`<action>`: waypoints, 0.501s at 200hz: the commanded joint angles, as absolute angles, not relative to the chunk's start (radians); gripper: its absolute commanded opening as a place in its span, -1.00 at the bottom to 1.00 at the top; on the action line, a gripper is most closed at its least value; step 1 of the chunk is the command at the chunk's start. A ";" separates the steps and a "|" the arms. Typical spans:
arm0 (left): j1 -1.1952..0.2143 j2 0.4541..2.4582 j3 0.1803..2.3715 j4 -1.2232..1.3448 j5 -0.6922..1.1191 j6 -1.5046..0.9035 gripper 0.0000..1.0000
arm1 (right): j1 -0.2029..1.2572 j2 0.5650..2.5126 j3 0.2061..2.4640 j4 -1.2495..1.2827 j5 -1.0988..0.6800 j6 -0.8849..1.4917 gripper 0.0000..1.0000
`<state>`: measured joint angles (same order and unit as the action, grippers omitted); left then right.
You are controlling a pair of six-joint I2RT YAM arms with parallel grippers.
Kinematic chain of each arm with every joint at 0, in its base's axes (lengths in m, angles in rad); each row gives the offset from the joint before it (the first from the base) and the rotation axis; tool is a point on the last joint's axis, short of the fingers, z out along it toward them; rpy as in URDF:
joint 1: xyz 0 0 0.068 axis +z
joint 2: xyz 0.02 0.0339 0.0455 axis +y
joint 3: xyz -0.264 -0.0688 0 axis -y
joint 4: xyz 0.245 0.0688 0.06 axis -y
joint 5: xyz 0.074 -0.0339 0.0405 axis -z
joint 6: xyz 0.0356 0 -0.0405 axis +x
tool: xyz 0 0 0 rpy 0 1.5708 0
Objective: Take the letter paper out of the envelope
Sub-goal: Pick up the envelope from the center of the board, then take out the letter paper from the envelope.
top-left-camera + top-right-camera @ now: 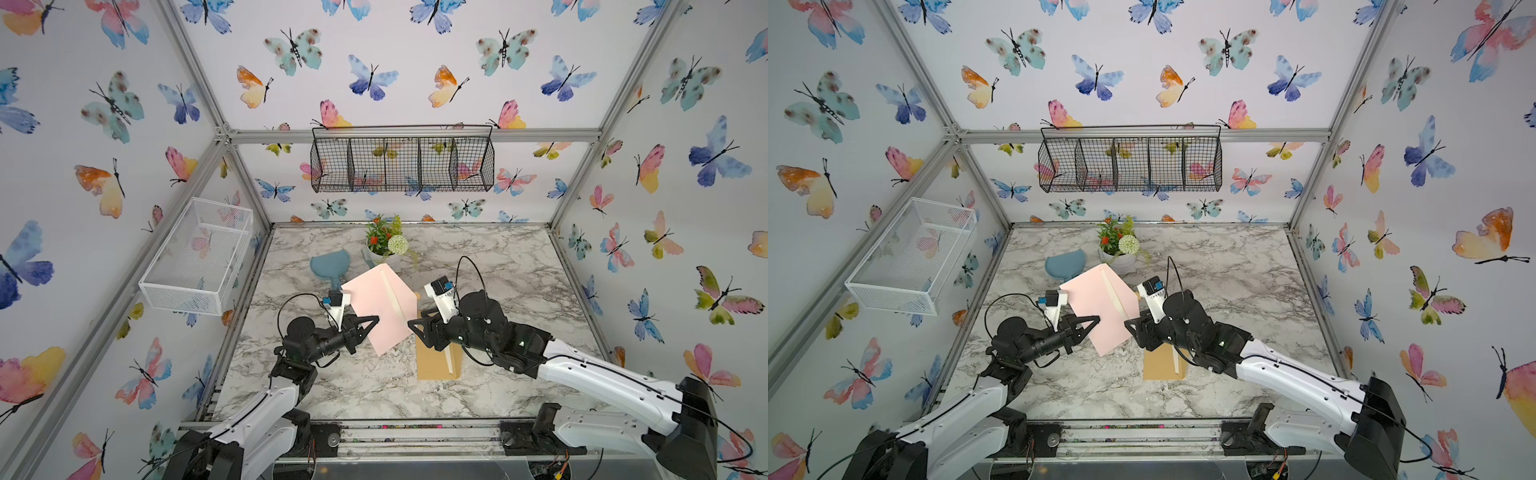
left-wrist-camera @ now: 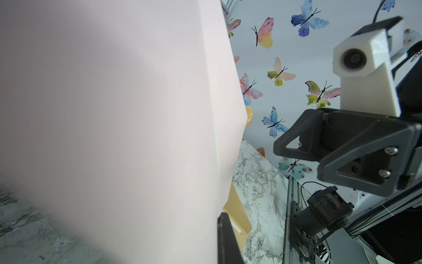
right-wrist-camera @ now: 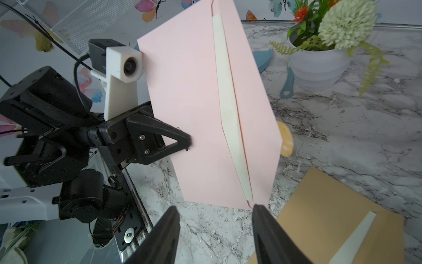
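In the left wrist view the pink envelope (image 2: pixel 114 114) lies so close to the lens that it is a blurred pale blank, with one dark fingertip at its edge. What lies inside it cannot be told. It hides part of a blue utensil (image 1: pixel 330 264) and most of a small yellow thing (image 3: pixel 286 141), too covered to name, both beyond the fingers.

The left fingers (image 3: pixel 157 126) are clamped together on one side edge of the pink envelope (image 1: pixel 382 307), holding it up off the table (image 1: pixel 498 270), tilted, its flap with a cream strip turned toward the right arm. The right fingers (image 3: pixel 265 228) stand apart and hold nothing; the envelope's lowest corner hangs just past their tips, beside one of them.

A brown envelope (image 1: pixel 434 365) lies flat on the table under the right fingers. A flower pot (image 3: pixel 319 66) stands well beyond both.
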<state>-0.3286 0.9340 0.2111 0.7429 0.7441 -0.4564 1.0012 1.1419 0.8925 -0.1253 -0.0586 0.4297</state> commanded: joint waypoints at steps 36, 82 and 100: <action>-0.331 0.936 0.216 0.790 0.818 -0.442 -0.96 | 1.005 1.321 0.990 -0.086 -0.165 0.417 0.16; -0.332 0.966 0.212 0.865 0.897 -0.464 -0.97 | 0.928 1.328 1.042 -0.115 -0.191 0.346 0.22; -0.333 0.977 0.211 0.901 0.925 -0.484 -0.97 | 0.867 1.333 1.045 -0.114 -0.280 0.338 0.20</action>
